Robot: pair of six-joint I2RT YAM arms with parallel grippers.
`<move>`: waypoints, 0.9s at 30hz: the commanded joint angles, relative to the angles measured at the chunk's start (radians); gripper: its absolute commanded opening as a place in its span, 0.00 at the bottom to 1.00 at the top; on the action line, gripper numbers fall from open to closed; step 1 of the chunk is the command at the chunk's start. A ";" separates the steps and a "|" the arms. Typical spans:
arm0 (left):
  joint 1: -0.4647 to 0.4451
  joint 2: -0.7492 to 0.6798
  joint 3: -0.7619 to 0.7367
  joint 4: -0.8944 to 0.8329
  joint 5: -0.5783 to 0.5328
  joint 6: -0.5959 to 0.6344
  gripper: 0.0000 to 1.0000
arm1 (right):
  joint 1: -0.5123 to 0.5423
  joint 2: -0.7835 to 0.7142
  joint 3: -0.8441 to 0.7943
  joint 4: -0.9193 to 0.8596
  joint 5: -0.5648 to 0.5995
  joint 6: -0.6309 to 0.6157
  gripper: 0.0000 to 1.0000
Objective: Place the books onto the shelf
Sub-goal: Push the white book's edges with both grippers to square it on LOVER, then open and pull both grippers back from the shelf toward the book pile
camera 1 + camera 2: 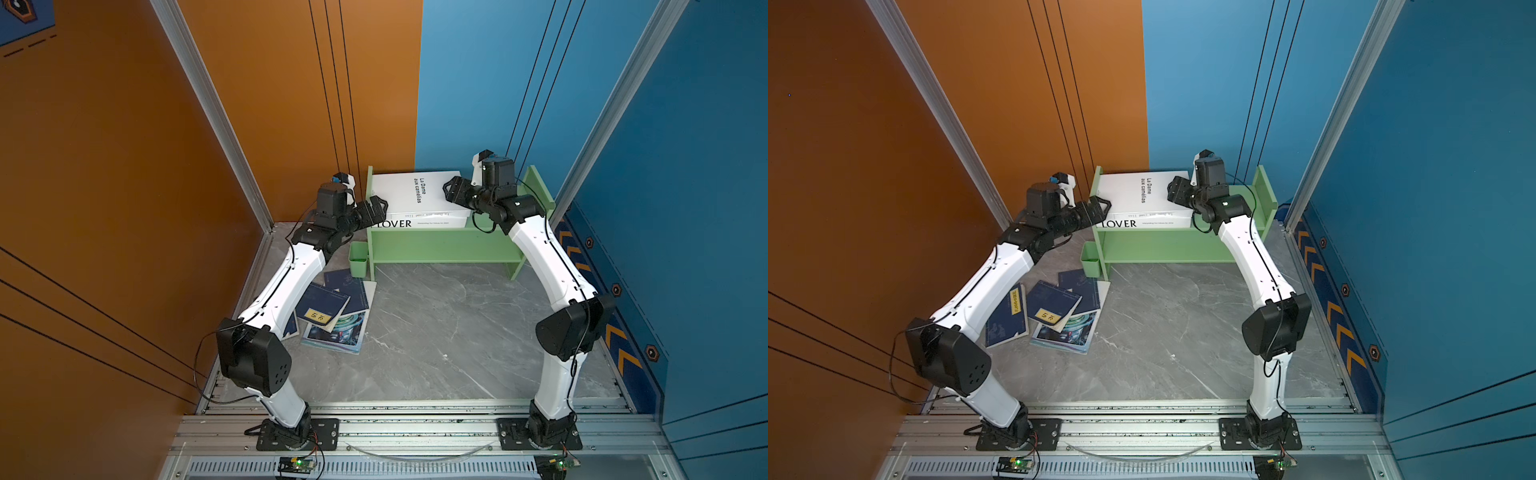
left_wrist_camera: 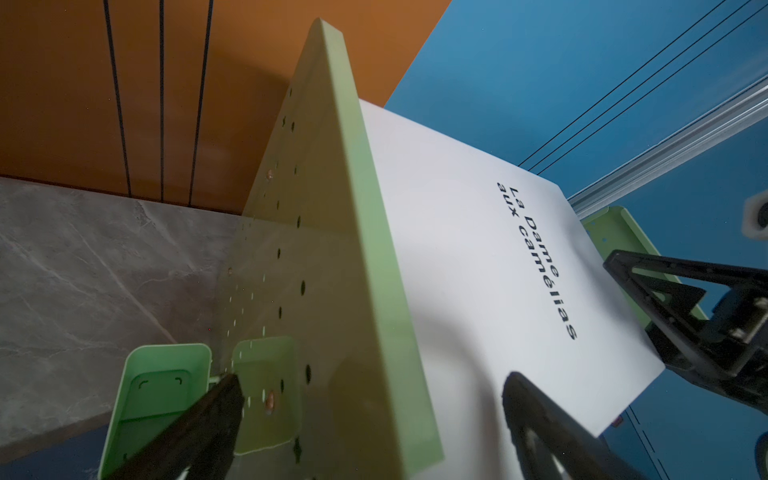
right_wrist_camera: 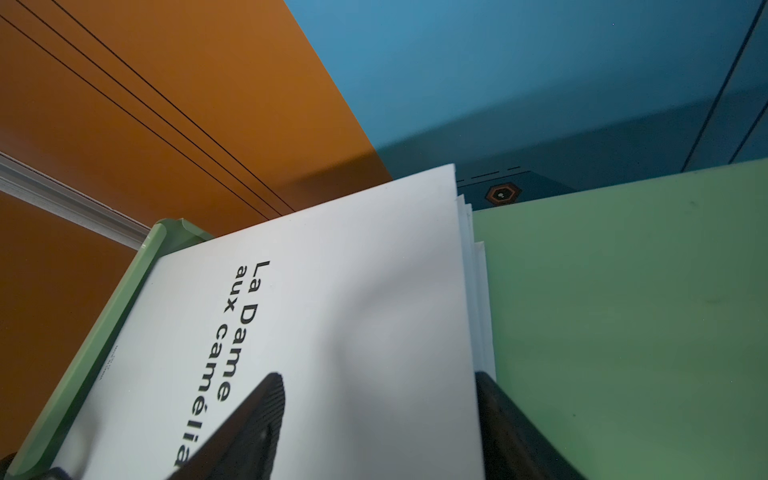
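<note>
Two white books [image 1: 419,223] stacked on shelf [image 1: 440,245].
Upper book [image 1: 399,191] is flanked by left end effector [image 1: 379,206] and right end effector [image 1: 449,190], both parted.

shelf [image 1: 440,245] top tier: Dame book [image 1: 399,191] on LOVER book [image 1: 419,223] | shelf left side: cup [image 1: 358,259] | before-left, on table [image 1: 457,332]: thin books [image 1: 324,299] over magazine [image 1: 338,332]

Top white book [image 1: 399,191]: "La Dame aux camélias". Lower white book [image 1: 419,223]: "LOVER".

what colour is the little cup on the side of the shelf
The cup is light green, matching the shelf; clearest in the left wrist view.
</note>
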 commanded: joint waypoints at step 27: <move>0.390 -0.649 -0.779 -0.100 -0.004 -0.114 0.98 | 0.169 -0.717 -0.731 0.031 0.291 -0.072 0.99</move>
